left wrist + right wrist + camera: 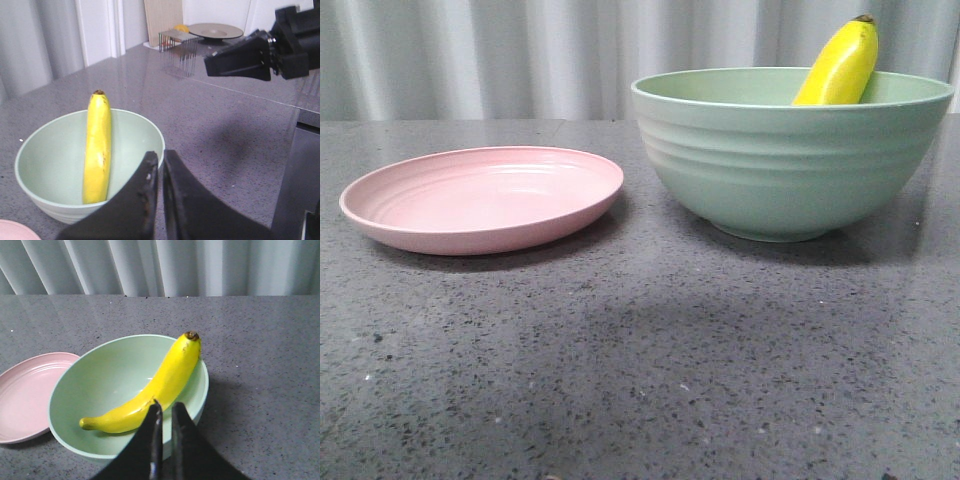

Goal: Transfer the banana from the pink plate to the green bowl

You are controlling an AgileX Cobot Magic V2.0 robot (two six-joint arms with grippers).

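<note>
Right wrist view: banana (150, 392) in green bowl (90, 390), below empty gripper (164, 412)

Front view: set low, near counter (640, 380) level, facing forward, close to green bowl (790, 150) and pink plate (480, 200). Left wrist view: looking down past nearly closed jaws, bowl close beyond them, plate edge (12, 230) barely caught. Right wrist view: higher, looking down over its jaws into same bowl, plate beside. Shared by all three: bowl, banana (150, 390), plate.
</note>
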